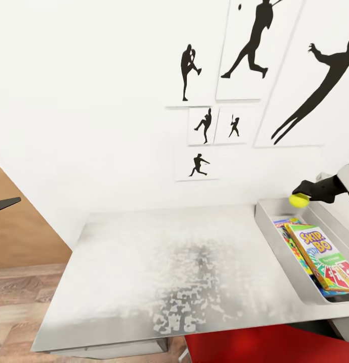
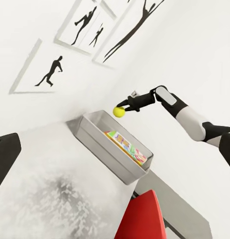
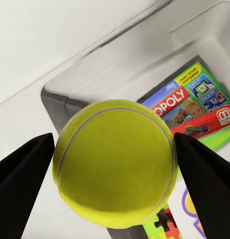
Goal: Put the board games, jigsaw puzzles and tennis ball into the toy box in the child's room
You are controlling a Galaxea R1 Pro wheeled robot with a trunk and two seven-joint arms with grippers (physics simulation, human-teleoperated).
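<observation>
A: Head view first. What is there?

B: The right gripper [image 1: 301, 197] comes in from the right and pinches the ball [image 1: 298, 200] above the far end of the toy box [image 1: 267, 227]. The box sits at the right end of the table [image 1: 159, 262]. A Skip-Bo game [image 1: 323, 254] lies in it, on top of a puzzle [image 1: 290, 237]. Silhouette pictures [image 1: 234, 75] hang on the wall, and a red chair [image 1: 265, 345] shows below the table's near edge.

A: And the left wrist view?

B: The same, from farther off. The right gripper [image 2: 121, 108] holds the ball [image 2: 119, 111] just over the far rim of the toy box [image 2: 102, 149], with bright boxes [image 2: 127, 147] inside. The chair [image 2: 142, 219] stands near the table [image 2: 40, 174]. A dark part at the picture's edge may belong to the left gripper; I cannot tell how its fingers stand.

A: Right wrist view?

B: Close up. The two black fingers [image 3: 20, 174] press on either side of the ball [image 3: 115, 162]. Below it is the toy box [image 3: 65, 94], holding a Monopoly game [image 3: 170, 102] with a red-edged box lying partly over it, and a corner of a puzzle [image 3: 167, 224].
</observation>
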